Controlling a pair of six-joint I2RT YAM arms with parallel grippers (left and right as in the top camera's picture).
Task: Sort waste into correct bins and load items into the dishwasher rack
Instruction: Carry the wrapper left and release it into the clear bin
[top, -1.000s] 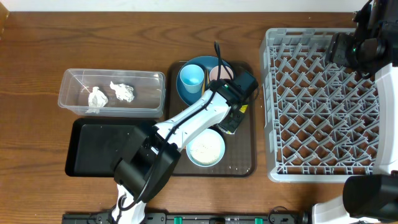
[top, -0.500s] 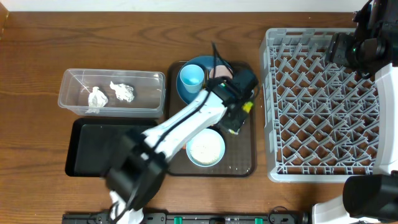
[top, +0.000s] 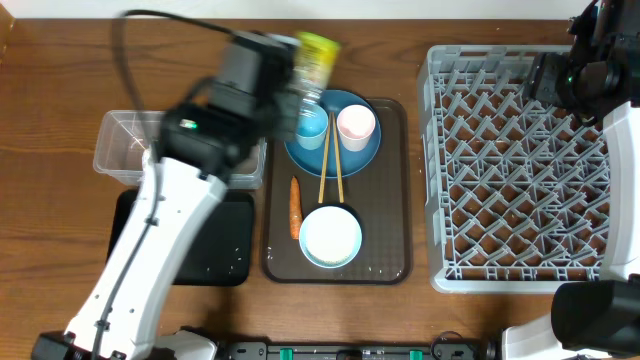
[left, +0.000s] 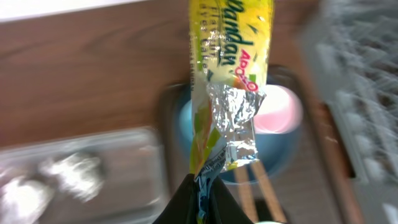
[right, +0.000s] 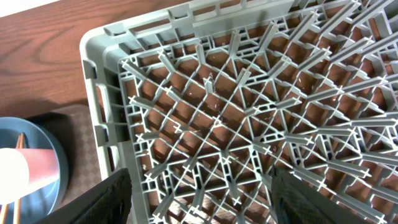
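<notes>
- Yellow-green and glossy, the snack wrapper (left: 230, 68) carries red lettering and has a torn, silvery foil end that curls open.
- We see it held in the air near the far edge of the brown serving tray (top: 385, 250), beside the blue plate (top: 362, 158).
- Our left gripper (left: 202, 199) is clamped tight on the wrapper's tip. Its arm is raised across the clear tub (top: 115, 150) and looks blurred from overhead.
- Our right gripper (right: 199, 186) is spread wide, holding nothing, above the far corner of the dishwasher rack (top: 520, 160).
</notes>
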